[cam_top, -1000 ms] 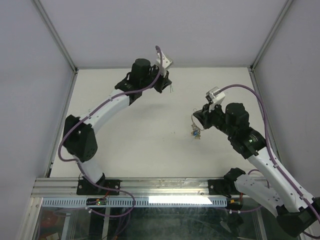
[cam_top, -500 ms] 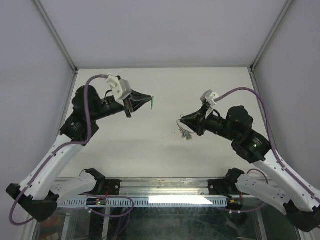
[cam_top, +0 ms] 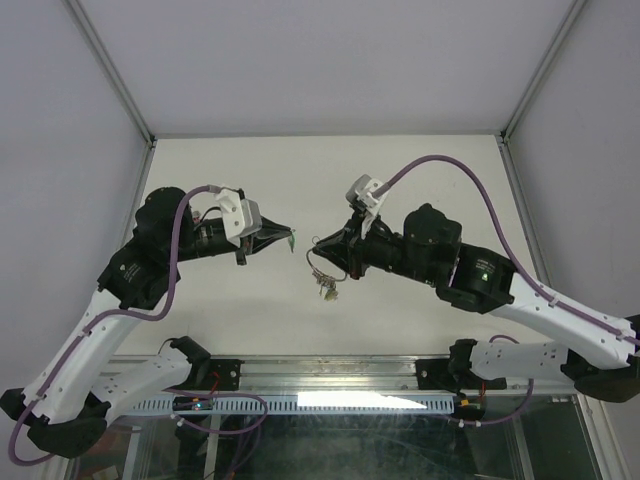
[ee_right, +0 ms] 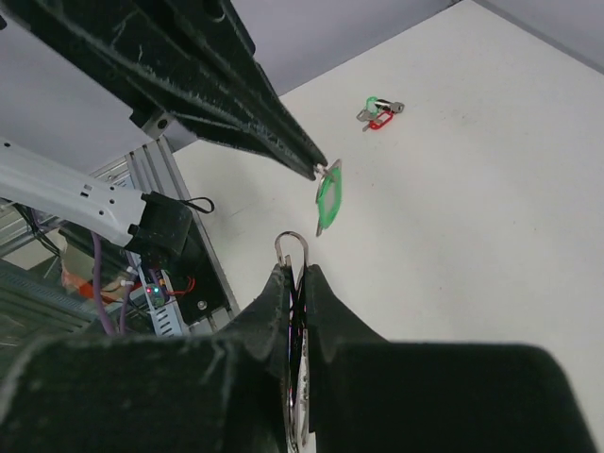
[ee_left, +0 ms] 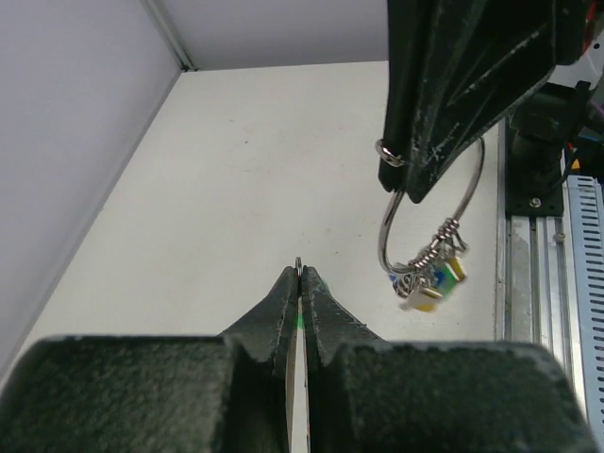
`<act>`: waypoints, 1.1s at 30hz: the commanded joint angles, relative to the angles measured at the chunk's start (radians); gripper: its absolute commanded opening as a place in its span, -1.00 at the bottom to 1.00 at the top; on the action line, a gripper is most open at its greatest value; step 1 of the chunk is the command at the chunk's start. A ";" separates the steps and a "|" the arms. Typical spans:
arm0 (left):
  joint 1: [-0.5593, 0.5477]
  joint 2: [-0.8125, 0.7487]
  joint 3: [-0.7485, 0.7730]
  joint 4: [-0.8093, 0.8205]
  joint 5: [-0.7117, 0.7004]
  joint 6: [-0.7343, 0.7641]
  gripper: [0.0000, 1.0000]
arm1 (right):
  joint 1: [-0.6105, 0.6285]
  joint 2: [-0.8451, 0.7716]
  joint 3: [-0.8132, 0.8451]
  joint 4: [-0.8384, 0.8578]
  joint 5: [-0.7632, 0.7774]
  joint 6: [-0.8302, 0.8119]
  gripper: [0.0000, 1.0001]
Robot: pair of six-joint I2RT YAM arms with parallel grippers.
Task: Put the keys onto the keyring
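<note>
My left gripper [cam_top: 284, 239] is shut on the small ring of a green-tagged key [cam_top: 291, 242], held in the air. In the right wrist view the green tag [ee_right: 327, 196] hangs from the left gripper's fingertips [ee_right: 307, 162]. My right gripper [cam_top: 318, 243] is shut on the keyring [ee_left: 383, 236], a thin silver wire loop. Keys with blue and yellow tags [ee_left: 430, 281] dangle from it and also show in the top view [cam_top: 326, 286]. The keyring's loop end [ee_right: 294, 239] sticks out of my right jaws, just below the green tag. The two gripper tips face each other, a small gap apart.
A small bunch with a green head and a red tag [ee_right: 379, 113] lies on the white table [cam_top: 400, 165] beyond the grippers. Grey walls stand at the left, right and back. A metal rail [cam_top: 330, 372] runs along the near edge by the arm bases.
The right arm has swung toward the middle. The right gripper carried the keyring left, and the left gripper brought the green key down and left in the top view, so the tips now nearly meet.
</note>
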 commanded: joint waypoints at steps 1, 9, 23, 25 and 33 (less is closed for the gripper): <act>-0.021 -0.029 0.017 -0.028 -0.020 0.057 -1.00 | 0.024 0.046 0.158 -0.115 0.090 0.085 -1.00; -0.038 0.016 0.074 -0.039 0.020 0.059 -1.00 | 0.039 0.040 0.152 -0.151 0.155 0.010 -1.00; -0.325 0.082 0.102 0.068 -0.308 -0.080 -1.00 | 0.048 -0.120 -0.071 0.012 0.169 -0.324 -1.00; -0.333 0.054 0.057 0.146 -0.322 -0.099 -1.00 | 0.047 -0.177 -0.145 0.073 0.140 -0.399 -1.00; -0.334 -0.002 -0.042 0.282 -0.343 -0.078 -1.00 | 0.047 -0.231 -0.236 0.158 0.065 -0.578 -1.00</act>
